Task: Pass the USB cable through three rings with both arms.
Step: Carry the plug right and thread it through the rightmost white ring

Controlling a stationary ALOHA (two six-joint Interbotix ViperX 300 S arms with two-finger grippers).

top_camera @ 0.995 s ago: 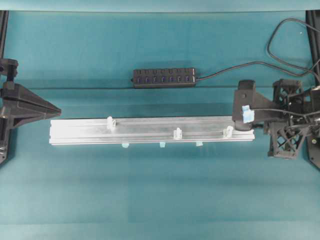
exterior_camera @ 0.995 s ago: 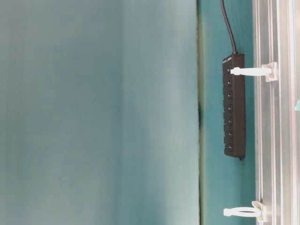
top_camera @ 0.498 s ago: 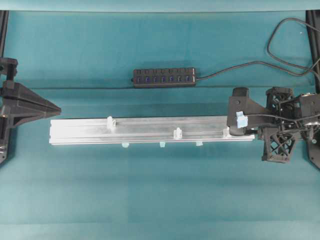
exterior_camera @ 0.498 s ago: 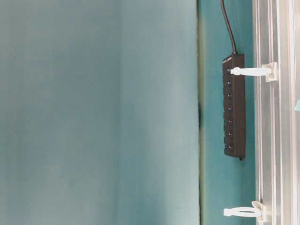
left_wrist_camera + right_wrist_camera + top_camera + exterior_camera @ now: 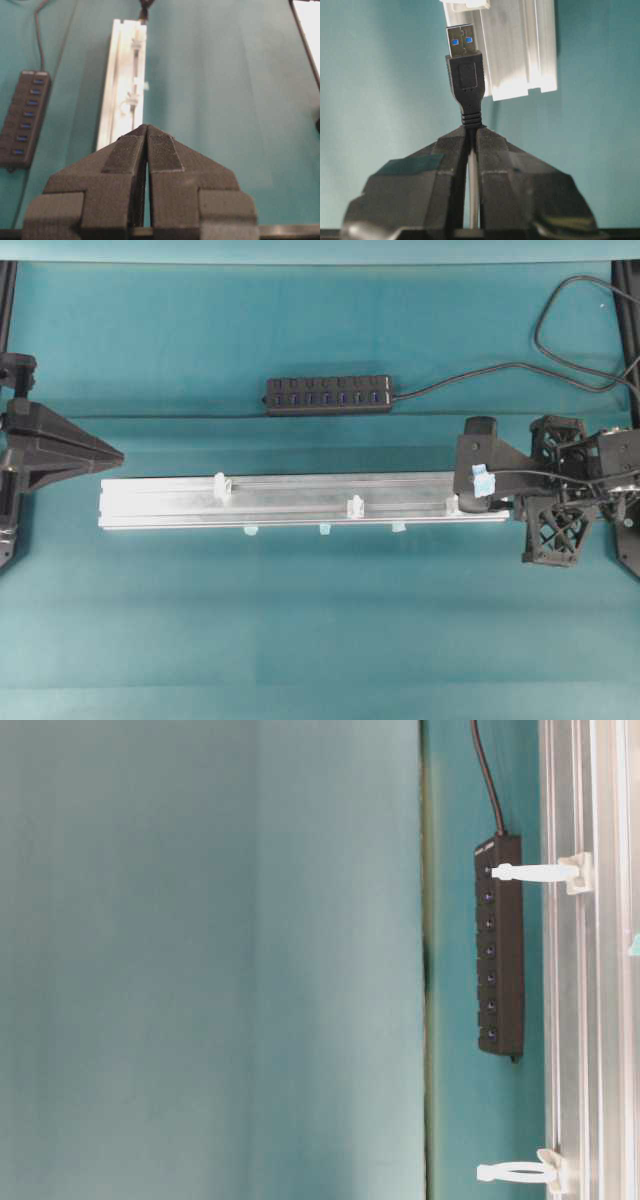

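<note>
My right gripper (image 5: pixel 471 129) is shut on the USB cable (image 5: pixel 465 80) just behind its black plug. The silver tip points at the nearest whitish ring (image 5: pixel 466 4) on the end of the aluminium rail (image 5: pixel 520 45). From overhead the right gripper (image 5: pixel 470 490) hangs over the rail's right end, beside the right ring (image 5: pixel 455 503). The middle ring (image 5: pixel 354 506) and left ring (image 5: pixel 220 484) stand further along the rail (image 5: pixel 300 515). My left gripper (image 5: pixel 118 453) is shut and empty, just off the rail's left end; the left wrist view shows its tips (image 5: pixel 146 128) pressed together.
A black multi-port hub (image 5: pixel 328 395) lies behind the rail, its own cable (image 5: pixel 470 375) looping to the back right corner. Pale teal tabs (image 5: pixel 324 530) line the rail's front edge. The table-level view shows the hub (image 5: pixel 500 945) and two rings (image 5: pixel 535 872) side-on.
The right gripper with the plug has shifted left and a little toward the front, closing on the right ring, then nearly stopped. The left arm has barely moved.
</note>
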